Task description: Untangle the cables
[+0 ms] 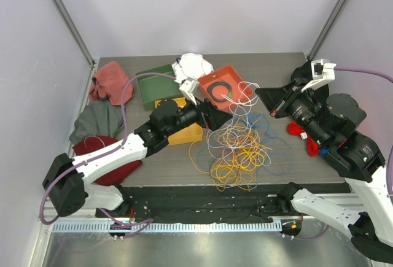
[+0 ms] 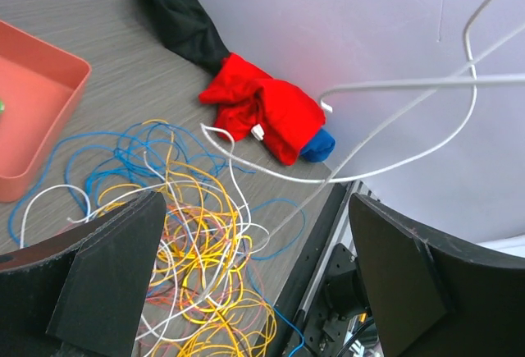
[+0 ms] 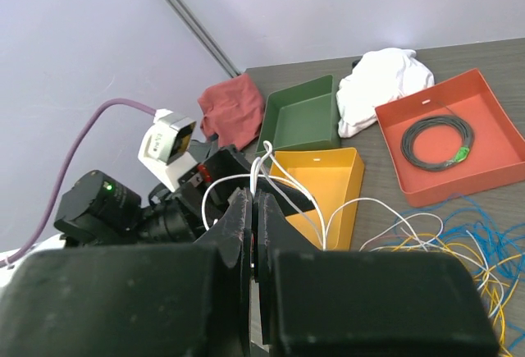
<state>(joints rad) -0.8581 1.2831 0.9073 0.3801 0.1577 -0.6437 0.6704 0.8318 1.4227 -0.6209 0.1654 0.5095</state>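
Note:
The cables (image 1: 236,150) lie in a loose tangle of yellow, white, blue, pink and orange loops on the table's middle. My right gripper (image 1: 260,94) hangs above the pile's far right side, shut on a white cable (image 3: 271,164) whose loop sticks out above the closed fingertips (image 3: 246,203). White strands (image 2: 394,86) hang slack through the air from it. My left gripper (image 1: 225,118) hovers over the tangle (image 2: 189,234) with its fingers (image 2: 107,275) spread wide and nothing between them.
An orange tray (image 1: 232,72) holds a black coiled wire (image 1: 219,89). A yellow bin (image 1: 184,134), a green bin (image 1: 156,86) and a white cloth (image 1: 191,65) stand behind the left arm. Cloths lie at the left (image 1: 110,80) and a red one at the right (image 1: 304,135).

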